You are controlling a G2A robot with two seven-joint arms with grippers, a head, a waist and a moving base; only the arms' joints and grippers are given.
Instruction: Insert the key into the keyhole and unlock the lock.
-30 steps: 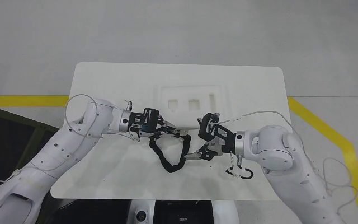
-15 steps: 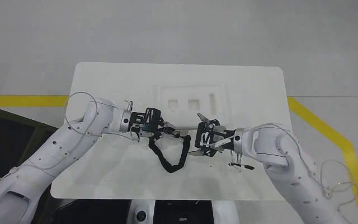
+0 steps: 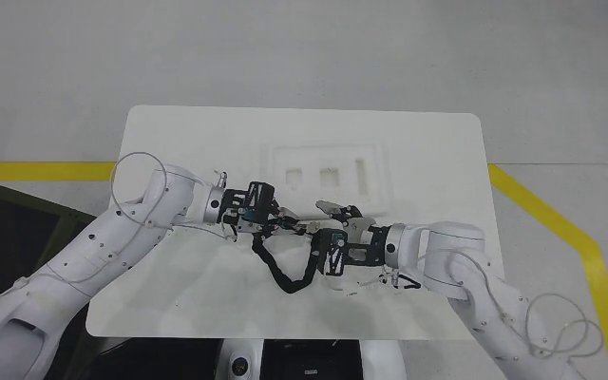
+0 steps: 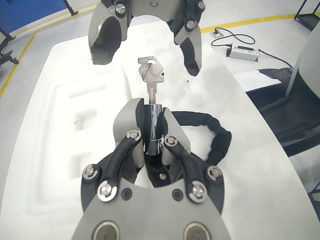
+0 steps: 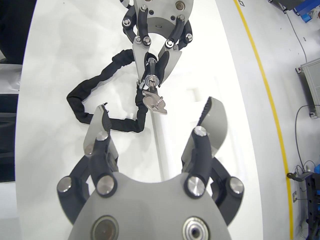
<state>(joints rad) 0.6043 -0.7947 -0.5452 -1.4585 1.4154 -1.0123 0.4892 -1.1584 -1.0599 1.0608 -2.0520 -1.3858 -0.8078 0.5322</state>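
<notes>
My left gripper (image 3: pixel 277 220) is shut on the chrome lock cylinder (image 4: pixel 153 131) of a chain lock, held well above the table. Its black fabric-covered chain (image 3: pixel 285 275) loops down onto the table. A silver key (image 4: pixel 151 72) sticks out of the keyhole, with a second key hanging from its ring. My right gripper (image 3: pixel 330 236) faces the left one, open wide. The key's head (image 5: pixel 155 102) lies level with its fingertips (image 5: pixel 102 112), touching neither. In the right wrist view the left gripper (image 5: pixel 151 82) clamps the lock cylinder (image 5: pixel 151 79) end-on.
A white foam tray (image 3: pixel 328 176) with several recesses lies on the white table (image 3: pixel 427 142) just behind the grippers. Yellow floor tape runs past both table sides. A small black cable loop (image 3: pixel 404 282) hangs by the right wrist.
My right gripper has moved left along the table toward the key and turned its wrist, so its open fingers now flank the key's head. The left gripper and lock have stayed put.
</notes>
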